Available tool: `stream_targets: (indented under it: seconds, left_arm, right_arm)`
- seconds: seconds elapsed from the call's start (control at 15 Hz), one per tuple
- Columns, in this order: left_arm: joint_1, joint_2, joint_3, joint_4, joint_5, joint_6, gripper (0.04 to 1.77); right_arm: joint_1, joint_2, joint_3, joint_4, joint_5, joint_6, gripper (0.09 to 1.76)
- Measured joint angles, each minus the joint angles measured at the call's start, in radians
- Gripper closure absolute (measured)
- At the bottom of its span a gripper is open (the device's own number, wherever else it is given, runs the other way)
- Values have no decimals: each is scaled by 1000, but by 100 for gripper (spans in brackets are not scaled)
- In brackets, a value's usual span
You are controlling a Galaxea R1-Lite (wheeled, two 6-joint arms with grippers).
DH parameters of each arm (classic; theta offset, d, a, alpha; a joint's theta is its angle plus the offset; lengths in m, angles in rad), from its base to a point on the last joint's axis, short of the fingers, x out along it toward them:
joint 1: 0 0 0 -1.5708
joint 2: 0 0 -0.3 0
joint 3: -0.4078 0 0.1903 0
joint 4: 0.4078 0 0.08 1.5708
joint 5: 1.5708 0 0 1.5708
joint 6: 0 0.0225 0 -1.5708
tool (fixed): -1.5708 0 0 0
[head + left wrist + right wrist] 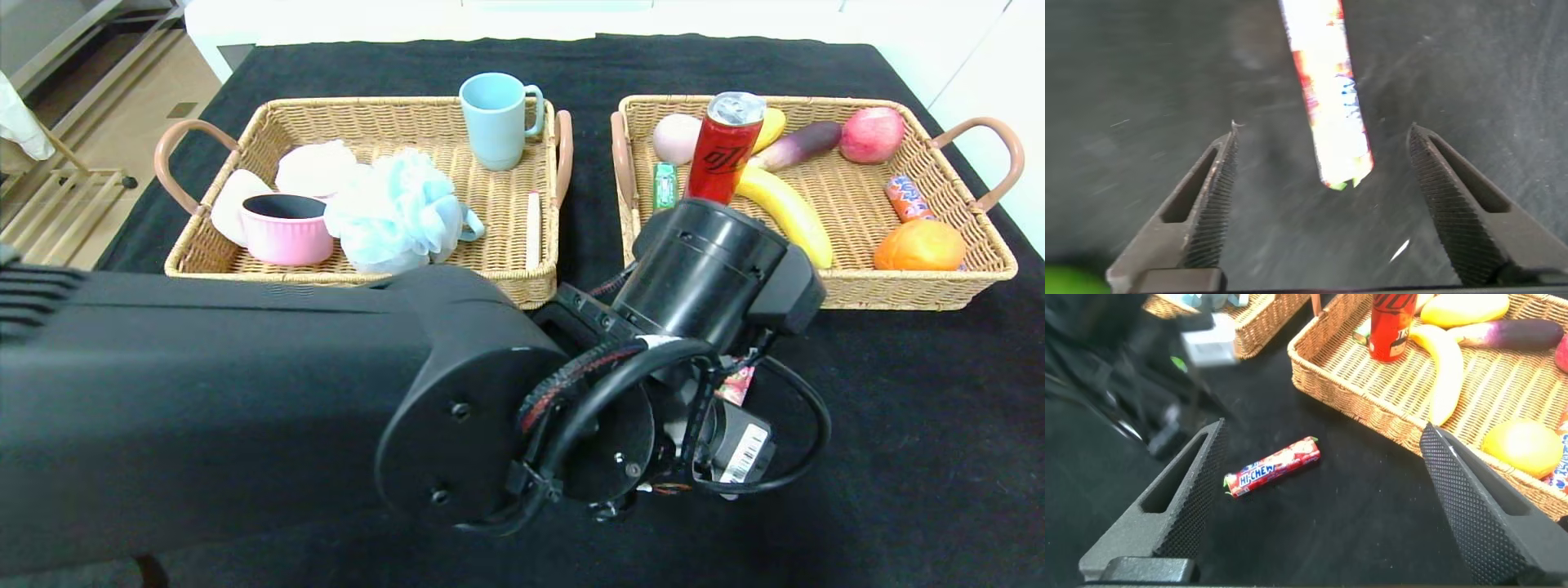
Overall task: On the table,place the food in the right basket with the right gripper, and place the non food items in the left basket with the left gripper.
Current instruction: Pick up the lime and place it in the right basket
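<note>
A red Hi-Chew candy stick (1272, 466) lies flat on the black tablecloth in front of the right basket (816, 103). In the head view only a corner of the candy (737, 384) peeks out from under my left arm's wrist. My left gripper (1323, 129) hangs open just above the cloth, and the candy's end (1327, 90) lies below and beyond its fingertips. My right gripper (1324, 429) is open and empty, a little back from the candy, which lies near its left finger (1196, 486). The left basket (367, 110) sits at the far left.
The left basket holds a blue mug (494, 118), a pink bowl (286, 229), a blue bath puff (396, 212) and white items. The right basket holds a red can (722, 147), a banana (788, 212), an apple (872, 135) and an orange (920, 245). My left arm (245, 392) reaches across the table's front.
</note>
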Motion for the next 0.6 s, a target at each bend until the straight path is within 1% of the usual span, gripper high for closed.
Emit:
stream_targets:
  seconds: [0.13, 0.2, 0.33, 0.47, 0.6]
  left_arm:
    - [1, -42, 1, 56, 53, -4, 26]
    - [2, -63, 0, 73, 93, -15, 24]
    - [12, -103, -3, 81, 140, -37, 21]
    - [43, -144, -3, 86, 181, -47, 18]
    - [84, -180, -1, 143, 213, -79, 16]
  right_arm:
    - [0, 3, 3, 0, 0, 0, 14]
    - [0, 7, 5, -1, 1, -1, 14]
    - [0, 20, 7, -1, -1, -1, 14]
    - [-1, 33, 7, -1, -1, -1, 14]
    - [-1, 45, 9, -2, -2, -2, 14]
